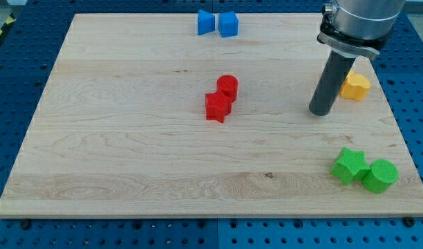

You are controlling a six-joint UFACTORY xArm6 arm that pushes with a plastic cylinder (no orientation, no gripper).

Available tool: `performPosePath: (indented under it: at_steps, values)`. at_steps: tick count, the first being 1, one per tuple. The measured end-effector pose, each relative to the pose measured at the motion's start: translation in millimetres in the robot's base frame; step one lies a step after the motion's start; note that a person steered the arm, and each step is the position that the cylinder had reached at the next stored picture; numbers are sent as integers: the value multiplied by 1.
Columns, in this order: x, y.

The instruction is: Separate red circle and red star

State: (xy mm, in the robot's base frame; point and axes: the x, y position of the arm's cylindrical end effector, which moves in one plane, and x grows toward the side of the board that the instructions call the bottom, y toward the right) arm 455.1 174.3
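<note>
The red circle (228, 86) and the red star (218, 107) sit touching near the middle of the wooden board (128, 138), the circle up and right of the star. My tip (321, 112) rests on the board well to the right of both red blocks, apart from them, just left of a yellow block (356, 86).
Two blue blocks (207, 22) (229, 24) sit side by side at the view's top edge. A green star (350, 166) and a green circle (380, 176) touch at the bottom right corner. The board lies on a blue perforated table (18, 62).
</note>
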Motion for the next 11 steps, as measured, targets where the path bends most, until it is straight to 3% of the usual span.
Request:
performPosePath:
  at_steps: [2, 3, 5, 11]
  values:
    - [-16, -8]
    - [-52, -37]
    - [-84, -195]
    - [26, -174]
